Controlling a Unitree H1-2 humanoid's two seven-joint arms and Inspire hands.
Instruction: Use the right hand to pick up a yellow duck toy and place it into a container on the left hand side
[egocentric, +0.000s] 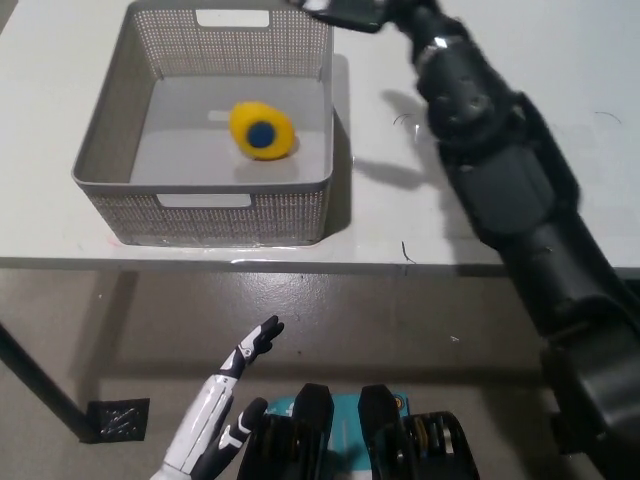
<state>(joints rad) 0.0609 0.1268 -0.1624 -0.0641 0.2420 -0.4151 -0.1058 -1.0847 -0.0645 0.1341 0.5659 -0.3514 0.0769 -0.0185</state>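
The yellow duck toy (262, 131), with a blue spot facing up, lies loose on the floor of the grey mesh basket (110, 150) at the table's left. My black right hand (342, 12) is high at the picture's top edge, just beyond the basket's far right corner, open and holding nothing; part of it is cut off by the edge. Its arm (500, 170) runs down the right side over the table. My white left hand (228, 392) rests open below the table's front edge at the lower left.
The white table (560, 80) extends to the right of the basket, with a faint grey patch partly hidden by the arm. The table's front edge runs across the middle of the picture, with floor below it.
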